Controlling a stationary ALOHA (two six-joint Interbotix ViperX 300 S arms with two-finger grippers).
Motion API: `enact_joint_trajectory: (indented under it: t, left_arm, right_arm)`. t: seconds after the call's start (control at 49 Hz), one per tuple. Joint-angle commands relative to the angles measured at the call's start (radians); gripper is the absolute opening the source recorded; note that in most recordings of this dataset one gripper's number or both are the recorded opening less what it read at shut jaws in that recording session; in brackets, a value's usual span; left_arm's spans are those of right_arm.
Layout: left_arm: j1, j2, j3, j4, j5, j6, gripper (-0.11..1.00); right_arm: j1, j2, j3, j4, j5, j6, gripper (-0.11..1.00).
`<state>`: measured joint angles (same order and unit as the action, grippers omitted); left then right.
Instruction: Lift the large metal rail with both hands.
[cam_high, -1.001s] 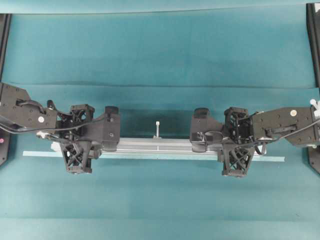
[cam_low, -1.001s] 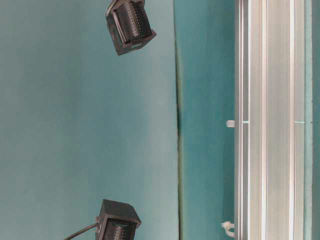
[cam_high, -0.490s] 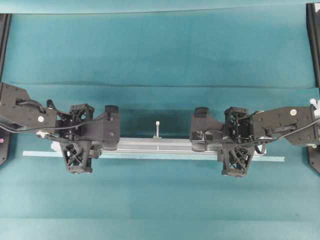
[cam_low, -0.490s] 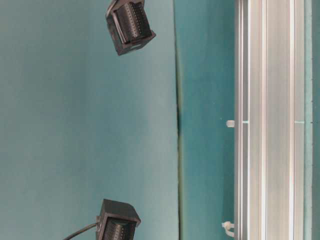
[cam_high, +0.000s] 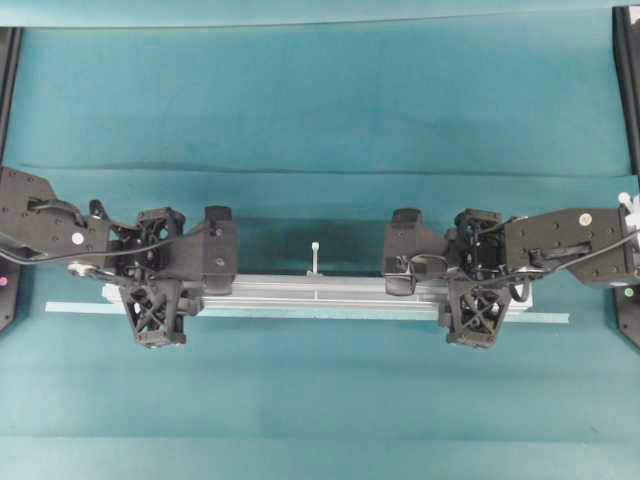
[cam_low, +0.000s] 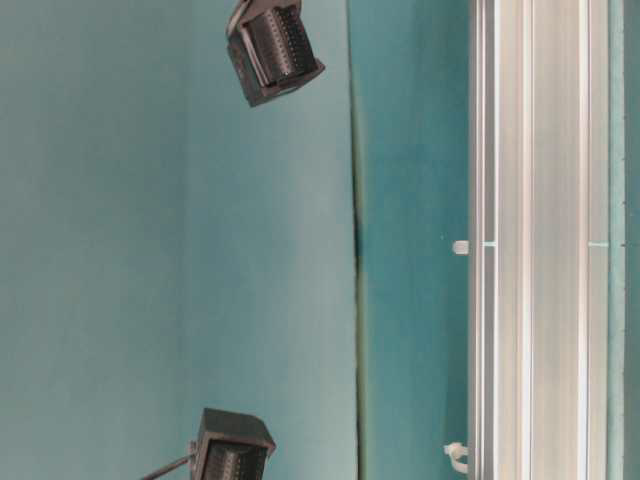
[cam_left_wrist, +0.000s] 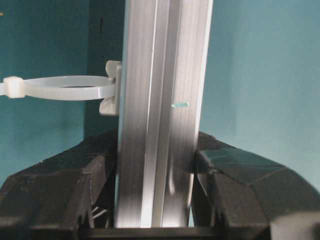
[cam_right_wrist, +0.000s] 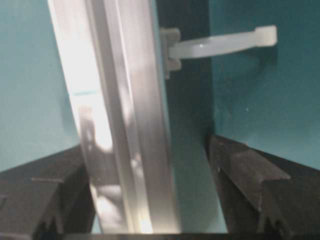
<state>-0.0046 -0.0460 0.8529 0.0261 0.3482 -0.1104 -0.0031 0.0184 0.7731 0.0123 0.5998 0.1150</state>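
Observation:
The large metal rail (cam_high: 310, 289), silver and grooved, lies lengthwise across the teal cloth (cam_high: 320, 100). It also shows in the table-level view (cam_low: 540, 240). A white zip tie (cam_high: 315, 255) sticks up at its middle. My left gripper (cam_high: 152, 285) holds its left part. In the left wrist view both fingers (cam_left_wrist: 220, 175) press the rail's (cam_left_wrist: 160, 100) sides, left gripper (cam_left_wrist: 156, 170) shut on it. My right gripper (cam_high: 478, 285) straddles the right part. In its wrist view the rail (cam_right_wrist: 120, 100) sits by the left finger. A wide gap separates it from the right finger (cam_right_wrist: 240, 175), right gripper (cam_right_wrist: 150, 160) open.
A thinner, longer pale strip (cam_high: 560, 318) lies just in front of the rail. Black frame posts stand at the left (cam_high: 8, 60) and right (cam_high: 628, 80) edges. A fold (cam_high: 320, 170) runs across the cloth behind the arms. Zip ties (cam_left_wrist: 65, 88) (cam_right_wrist: 220, 42) jut sideways from the rail.
My right gripper's fingers have spread apart and let go of the rail. The right arm shifted slightly. The left gripper has shifted slightly too, and the rail has stayed put.

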Motion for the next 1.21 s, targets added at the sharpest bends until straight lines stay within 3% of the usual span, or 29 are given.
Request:
enact_joint_trajectory:
  t: [0.0,0.306,0.817,1.042,1.185]
  left_arm:
    - [0.014,0.006,0.011,0.000,-0.031,-0.011,0.36]
    - [0.018,0.012,0.025,0.000,-0.084,-0.006,0.36]
    - [0.014,0.008,0.025,0.000,-0.078,-0.002,0.37]
    - [0.018,-0.026,0.028,0.000,-0.078,0.009,0.93]
    - [0.029,-0.052,0.031,0.000,-0.077,0.028,0.93]
  right_arm:
    - [0.000,0.006,-0.006,-0.002,0.002,0.011,0.82]
    - [-0.002,0.005,-0.003,0.000,0.002,0.011,0.82]
    - [-0.006,0.002,-0.005,0.000,-0.017,0.009,0.84]
    - [-0.034,-0.017,-0.008,-0.005,-0.018,0.006,0.90]
    - [-0.044,-0.038,-0.005,-0.015,-0.017,0.003,0.94]
